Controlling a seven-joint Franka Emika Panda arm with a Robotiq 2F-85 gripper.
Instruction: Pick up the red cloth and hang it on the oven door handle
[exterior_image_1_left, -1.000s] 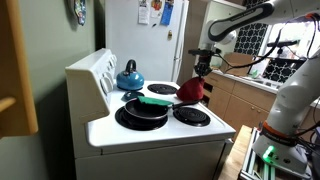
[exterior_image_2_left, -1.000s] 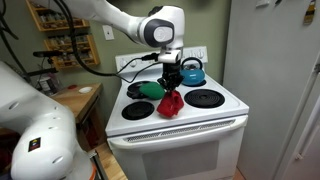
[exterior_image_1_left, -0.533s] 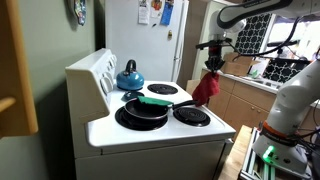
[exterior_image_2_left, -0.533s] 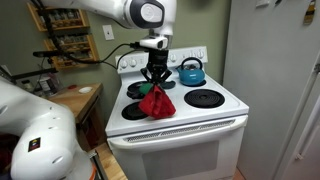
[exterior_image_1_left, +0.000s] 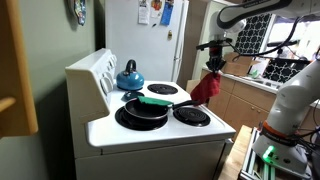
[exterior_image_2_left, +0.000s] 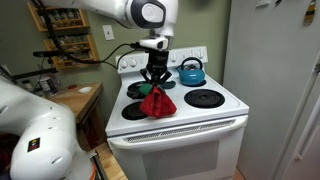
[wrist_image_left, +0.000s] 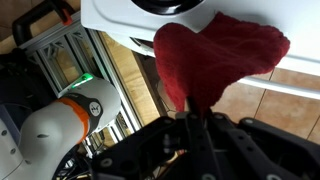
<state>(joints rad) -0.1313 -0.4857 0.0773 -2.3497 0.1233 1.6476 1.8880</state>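
The red cloth (exterior_image_1_left: 208, 89) hangs from my gripper (exterior_image_1_left: 214, 66), which is shut on its top. In an exterior view the cloth (exterior_image_2_left: 156, 101) dangles over the front edge of the white stove, above the oven door handle (exterior_image_2_left: 180, 129), with my gripper (exterior_image_2_left: 154, 78) right above it. In the wrist view the cloth (wrist_image_left: 210, 58) spreads out from between my fingers (wrist_image_left: 197, 118), with the stove's front edge (wrist_image_left: 120, 20) behind it.
A blue kettle (exterior_image_1_left: 129, 75) stands on a back burner. A black pan with a green thing in it sits on a back burner. The stove top (exterior_image_2_left: 220, 107) has black burners. A fridge (exterior_image_1_left: 160, 40) and a counter (exterior_image_1_left: 245, 80) stand nearby.
From one second ago my gripper lifted the red cloth a little higher and carried it toward the stove's front edge. In the last half second my gripper moved a little.
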